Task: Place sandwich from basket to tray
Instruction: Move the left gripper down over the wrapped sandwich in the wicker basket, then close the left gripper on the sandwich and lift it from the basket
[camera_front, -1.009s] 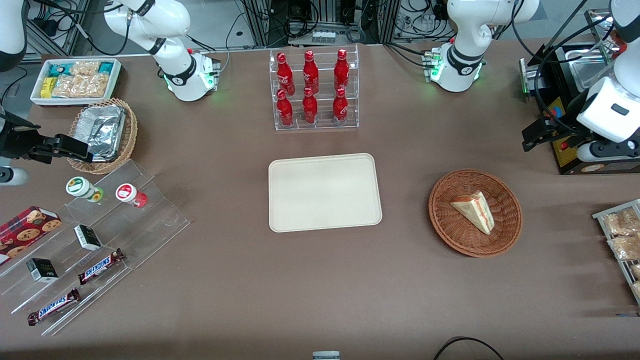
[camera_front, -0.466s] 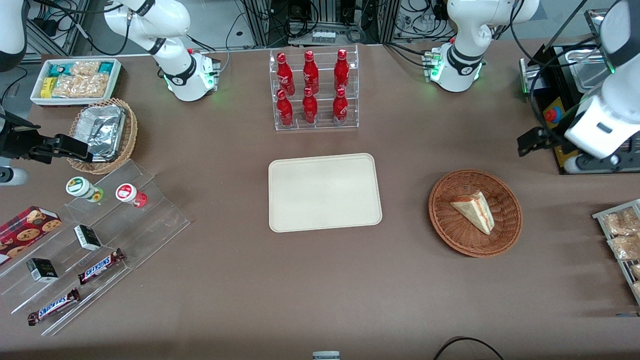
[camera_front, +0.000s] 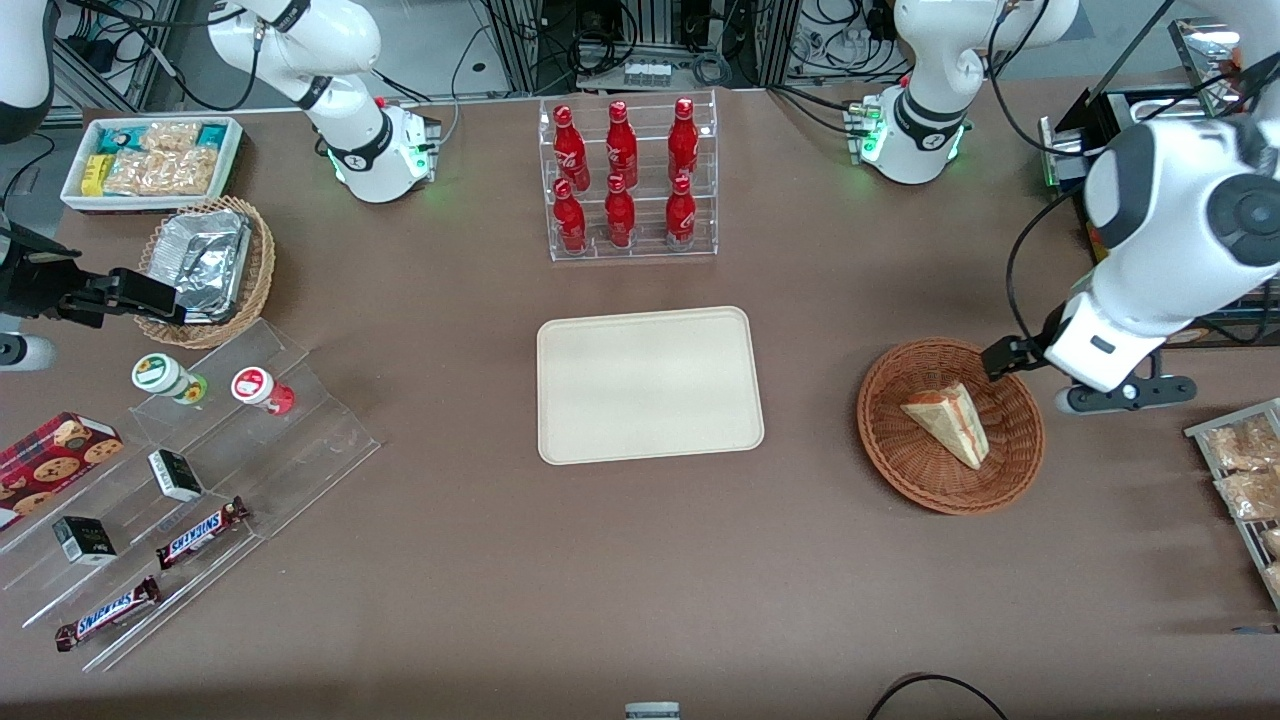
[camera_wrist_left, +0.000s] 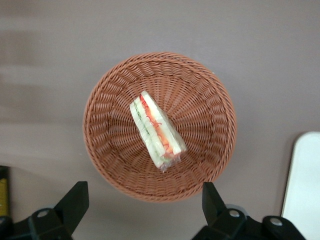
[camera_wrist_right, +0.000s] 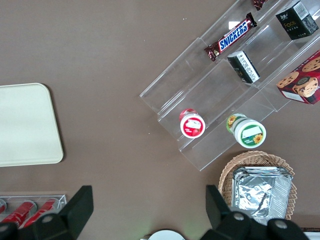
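The sandwich (camera_front: 948, 424), a pale wedge with red and green filling, lies in the reddish-brown wicker basket (camera_front: 900, 440) toward the working arm's end of the table. The cream tray (camera_front: 650, 385) sits bare beside the basket, at the table's middle. My left gripper (camera_front: 1040, 362) hangs above the basket's rim on the side farther from the front camera. It is open and holds nothing. The left wrist view looks down on the sandwich (camera_wrist_left: 156, 131) in the basket (camera_wrist_left: 210, 120), with the gripper (camera_wrist_left: 142, 205) spread wide over bare table just outside the rim and the tray's edge (camera_wrist_left: 305, 185) beside it.
A clear rack of red bottles (camera_front: 628, 180) stands farther from the front camera than the tray. A wire rack of snack packets (camera_front: 1245, 470) and a black appliance (camera_front: 1130, 130) flank the basket. Toward the parked arm's end are an acrylic stand (camera_front: 180, 470), a foil basket (camera_front: 205, 265) and a white bin (camera_front: 150, 160).
The left arm has come almost straight down, bringing the gripper lower over the basket's rim. The sandwich, basket and tray have not moved.
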